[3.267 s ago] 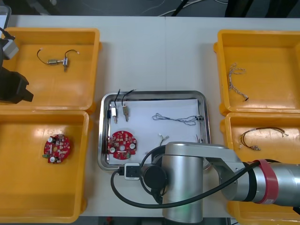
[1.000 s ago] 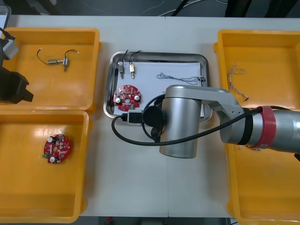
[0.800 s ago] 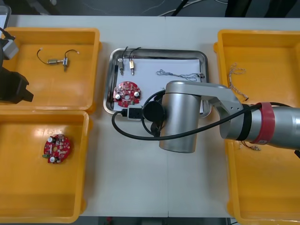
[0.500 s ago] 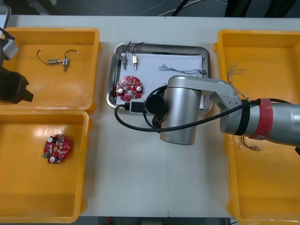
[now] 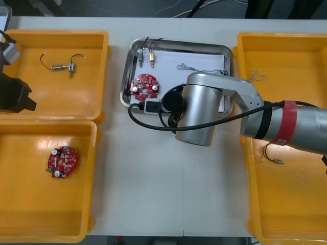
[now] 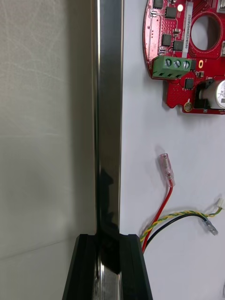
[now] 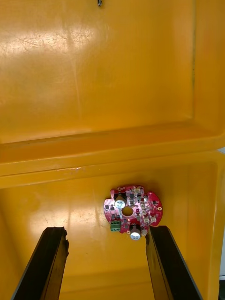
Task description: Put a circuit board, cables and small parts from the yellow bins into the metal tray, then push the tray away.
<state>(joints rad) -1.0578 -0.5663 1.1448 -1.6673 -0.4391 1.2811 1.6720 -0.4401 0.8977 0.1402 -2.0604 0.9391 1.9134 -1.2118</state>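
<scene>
Since the tray (image 5: 124,76) has slid from mid counter (image 5: 153,194) toward the far edge, loading looks done & the push is under way. R tool (image 6: 108,238), fingers closed, grips the tray's near rim. Tray holds a board (image 5: 144,86), small metal parts (image 5: 145,52), blue-white cable (image 5: 196,68) and red-yellow cable (image 6: 164,206). L tool (image 7: 108,230), wide open & empty, hangs over the L far bin; the near one has a spare board (image 5: 63,159).

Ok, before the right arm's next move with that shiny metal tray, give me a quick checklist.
1. Round red circuit board in shiny metal tray: ok.
2. Twisted blue and white cable in tray: ok.
3. Red and yellow cable in tray: ok.
4. Small metal parts in tray: ok.
5. Right gripper shut on tray's near rim: ok.
6. Left gripper open, parked over a yellow bin, clear of tray: ok.
</scene>
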